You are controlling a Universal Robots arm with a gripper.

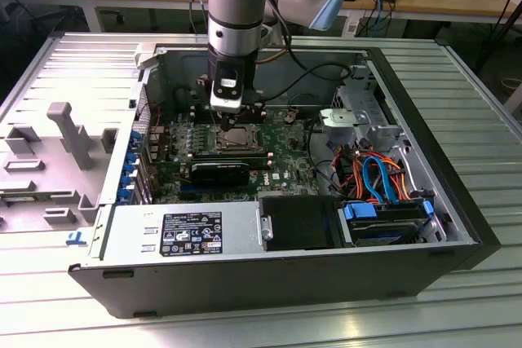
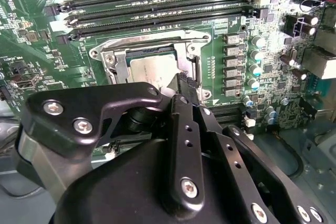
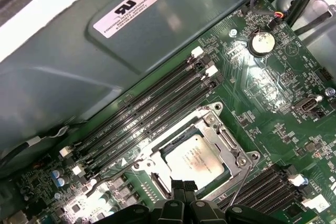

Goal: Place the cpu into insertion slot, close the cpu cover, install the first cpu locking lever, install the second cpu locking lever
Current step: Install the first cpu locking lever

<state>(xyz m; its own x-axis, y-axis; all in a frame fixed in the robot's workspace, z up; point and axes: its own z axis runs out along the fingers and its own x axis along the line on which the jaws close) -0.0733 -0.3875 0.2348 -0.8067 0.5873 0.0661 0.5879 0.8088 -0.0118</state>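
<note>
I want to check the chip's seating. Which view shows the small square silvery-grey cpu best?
The first wrist view: the small square silvery-grey cpu shows nearly whole and close up. In the second wrist view the black gripper covers one side. In the exterior view it is a tiny patch below the arm.

We are holding our arm (image 1: 236, 14) upright, right above the slot (image 1: 249, 141), with the elbow bending off behind it. We are pointing our gripper (image 1: 235, 118) straight down at the slot. In both wrist views its black fingers (image 3: 177, 190) are hanging close over one edge of the slot; whether they are touching it we cannot tell. We are pressing the two ribbed fingertips (image 2: 185, 82) together, with nothing between them.
</note>
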